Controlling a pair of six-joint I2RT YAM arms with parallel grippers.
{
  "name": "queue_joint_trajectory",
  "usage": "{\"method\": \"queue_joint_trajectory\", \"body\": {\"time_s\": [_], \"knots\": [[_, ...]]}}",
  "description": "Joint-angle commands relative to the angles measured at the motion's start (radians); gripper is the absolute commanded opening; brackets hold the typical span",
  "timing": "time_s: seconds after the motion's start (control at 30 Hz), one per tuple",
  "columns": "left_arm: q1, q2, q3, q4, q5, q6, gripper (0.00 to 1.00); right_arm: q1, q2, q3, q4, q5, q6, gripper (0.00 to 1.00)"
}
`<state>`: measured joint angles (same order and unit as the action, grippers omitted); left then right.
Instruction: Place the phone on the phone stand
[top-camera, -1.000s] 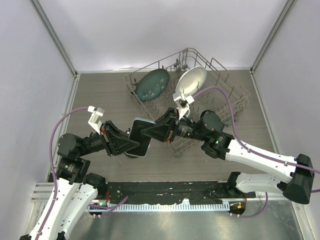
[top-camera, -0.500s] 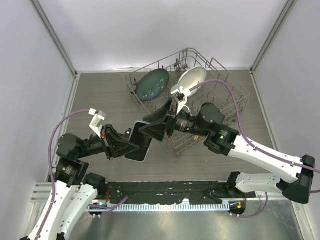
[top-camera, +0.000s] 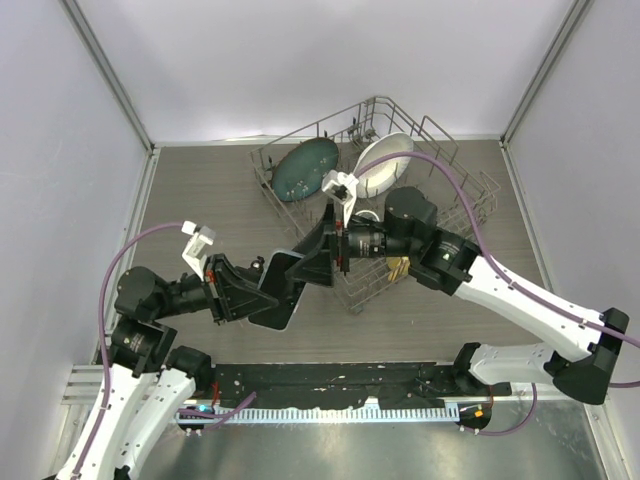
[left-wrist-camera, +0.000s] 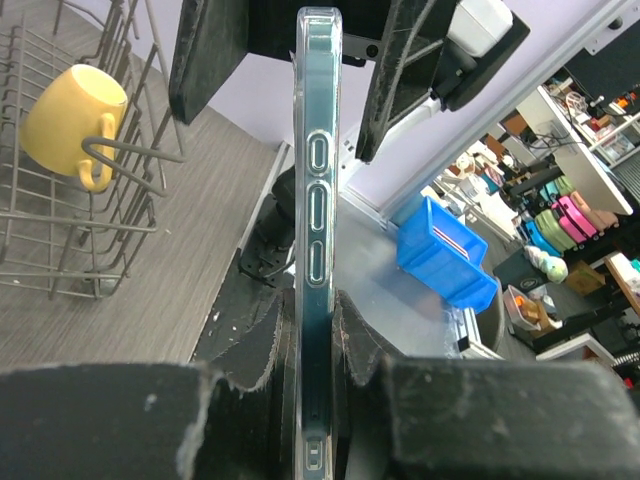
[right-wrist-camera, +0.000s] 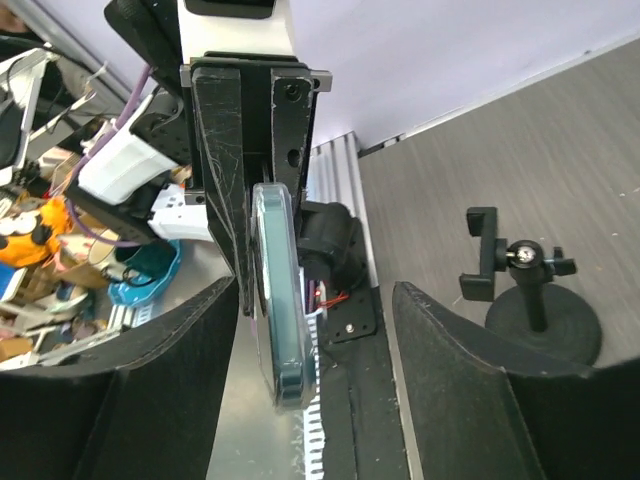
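Mid-handover, it seems: the left hand (left-wrist-camera: 315, 320) pinches the phone (left-wrist-camera: 312, 180) edge-on in the air near the phone stand (right-wrist-camera: 532, 300), the right hand (right-wrist-camera: 312, 290) spread around its far end, so next the right must close on it and the left let go

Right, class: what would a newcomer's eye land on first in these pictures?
The phone, held edge-on above the table: the left gripper is shut on one end, the right gripper open around the other end. Next, the wire dish rack at the back, holding a teal plate, a white plate and a yellow mug.
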<state>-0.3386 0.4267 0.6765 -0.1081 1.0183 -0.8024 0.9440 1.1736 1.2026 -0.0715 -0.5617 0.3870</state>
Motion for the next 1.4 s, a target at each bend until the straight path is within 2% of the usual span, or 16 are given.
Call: {"method": "queue_joint_trajectory", "body": {"time_s": [0.0, 0.1, 0.47, 0.57, 0.67, 0.73, 0.9, 1.07, 1.2, 1.3, 1.33, 1.37], "knots": [[0.000, -0.020, 0.055, 0.047, 0.054, 0.005, 0.00, -0.005, 0.040, 0.100, -0.005, -0.131, 0.022, 0.64], [-0.002, -0.029, 0.060, 0.047, 0.055, 0.005, 0.00, -0.007, 0.070, 0.129, -0.016, -0.205, 0.032, 0.54], [0.000, -0.025, 0.057, 0.048, 0.069, 0.015, 0.00, -0.008, 0.083, 0.124, 0.006, -0.293, 0.062, 0.37], [-0.002, -0.022, 0.060, 0.047, 0.069, 0.017, 0.00, -0.008, 0.081, 0.117, 0.025, -0.300, 0.078, 0.36], [-0.002, -0.023, 0.063, 0.047, 0.066, 0.019, 0.00, -0.008, 0.087, 0.103, 0.048, -0.300, 0.096, 0.42], [-0.002, -0.023, 0.063, 0.048, 0.066, 0.019, 0.00, -0.010, 0.087, 0.097, 0.067, -0.303, 0.108, 0.42], [-0.002, -0.020, 0.063, 0.048, 0.063, 0.019, 0.00, -0.010, 0.097, 0.063, 0.194, -0.331, 0.171, 0.41], [-0.002, -0.022, 0.066, 0.045, 0.055, 0.017, 0.00, -0.008, 0.118, 0.057, 0.214, -0.340, 0.187, 0.30], [0.000, -0.026, 0.067, 0.041, 0.051, 0.019, 0.00, -0.008, 0.112, 0.049, 0.214, -0.342, 0.185, 0.29], [0.000, -0.028, 0.066, 0.039, 0.043, 0.019, 0.00, -0.008, 0.100, 0.040, 0.220, -0.339, 0.184, 0.15], [-0.002, -0.026, 0.067, 0.039, 0.043, 0.019, 0.00, -0.008, 0.098, 0.031, 0.225, -0.339, 0.190, 0.01], [-0.002, -0.028, 0.067, 0.038, 0.039, 0.019, 0.00, -0.008, 0.095, 0.025, 0.233, -0.327, 0.193, 0.01]]}}
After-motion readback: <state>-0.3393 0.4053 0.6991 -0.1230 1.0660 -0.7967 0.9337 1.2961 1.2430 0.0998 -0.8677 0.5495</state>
